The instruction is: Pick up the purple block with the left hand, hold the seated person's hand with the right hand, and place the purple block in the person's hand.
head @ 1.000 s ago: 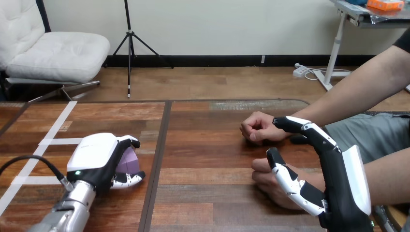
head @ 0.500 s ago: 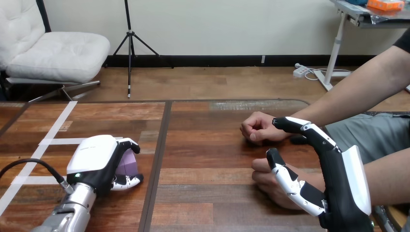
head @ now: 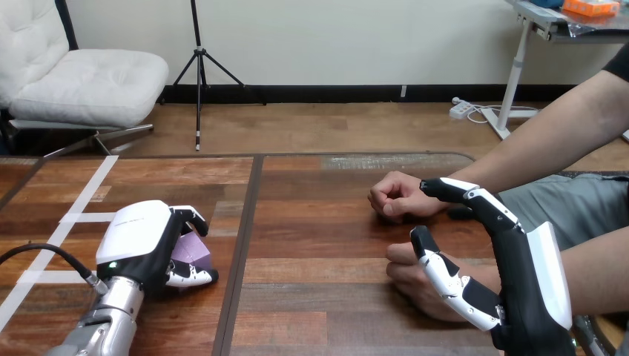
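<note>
Purple cuboid block sits between left hand's closing fingers at 8 o'clock for lifting; right hand spreads wide over person's hand.

A lab-like test room: white tape lines mark the wooden tabletop. A tripod stand and a white padded chair stand upper left, a metal-legged desk upper right, a power strip on the wood floor.
</note>
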`<state>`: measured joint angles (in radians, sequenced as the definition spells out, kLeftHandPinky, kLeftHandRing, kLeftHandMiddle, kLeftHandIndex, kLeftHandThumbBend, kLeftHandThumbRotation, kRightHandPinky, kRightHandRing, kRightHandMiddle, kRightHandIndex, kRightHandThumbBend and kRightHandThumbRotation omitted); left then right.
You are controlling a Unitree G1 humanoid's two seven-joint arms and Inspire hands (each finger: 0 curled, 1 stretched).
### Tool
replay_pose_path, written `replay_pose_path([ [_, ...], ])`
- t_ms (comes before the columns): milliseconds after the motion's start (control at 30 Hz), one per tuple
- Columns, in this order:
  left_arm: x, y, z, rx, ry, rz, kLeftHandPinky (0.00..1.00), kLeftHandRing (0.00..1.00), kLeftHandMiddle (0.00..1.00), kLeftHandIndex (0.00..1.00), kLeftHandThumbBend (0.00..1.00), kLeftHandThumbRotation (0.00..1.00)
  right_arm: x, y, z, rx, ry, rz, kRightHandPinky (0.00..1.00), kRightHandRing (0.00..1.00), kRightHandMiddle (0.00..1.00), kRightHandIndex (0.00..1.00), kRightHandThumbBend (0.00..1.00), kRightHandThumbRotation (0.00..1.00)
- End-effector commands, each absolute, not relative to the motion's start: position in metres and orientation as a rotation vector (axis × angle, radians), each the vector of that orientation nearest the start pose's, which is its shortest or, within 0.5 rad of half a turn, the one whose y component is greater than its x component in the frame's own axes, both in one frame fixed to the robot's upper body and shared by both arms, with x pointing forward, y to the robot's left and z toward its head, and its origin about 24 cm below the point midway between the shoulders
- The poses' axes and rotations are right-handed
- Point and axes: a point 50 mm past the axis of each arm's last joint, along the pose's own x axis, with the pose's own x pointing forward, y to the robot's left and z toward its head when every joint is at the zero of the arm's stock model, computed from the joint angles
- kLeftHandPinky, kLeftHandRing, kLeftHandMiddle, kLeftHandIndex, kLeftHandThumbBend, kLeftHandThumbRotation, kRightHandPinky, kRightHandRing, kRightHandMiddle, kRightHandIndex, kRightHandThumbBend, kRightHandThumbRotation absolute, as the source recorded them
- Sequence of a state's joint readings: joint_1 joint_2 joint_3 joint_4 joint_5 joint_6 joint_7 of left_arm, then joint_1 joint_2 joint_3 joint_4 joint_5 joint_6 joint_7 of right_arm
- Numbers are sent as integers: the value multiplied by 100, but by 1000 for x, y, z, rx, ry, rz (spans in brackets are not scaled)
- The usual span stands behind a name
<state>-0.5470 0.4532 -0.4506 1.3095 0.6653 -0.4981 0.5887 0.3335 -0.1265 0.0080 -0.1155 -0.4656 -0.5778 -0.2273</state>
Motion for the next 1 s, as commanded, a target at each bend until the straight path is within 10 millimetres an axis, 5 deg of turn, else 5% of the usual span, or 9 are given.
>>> replay_pose_path([
  [0,296,234,-24,1255,42,-129,41,46,52,54,55,0,182,-166,73,-525,-508,-59,69,76,75,72,38,41],
  [967,297,230,-25,1240,58,-143,39,45,52,51,53,0,182,-165,73,-520,-506,-61,69,76,74,72,38,41],
])
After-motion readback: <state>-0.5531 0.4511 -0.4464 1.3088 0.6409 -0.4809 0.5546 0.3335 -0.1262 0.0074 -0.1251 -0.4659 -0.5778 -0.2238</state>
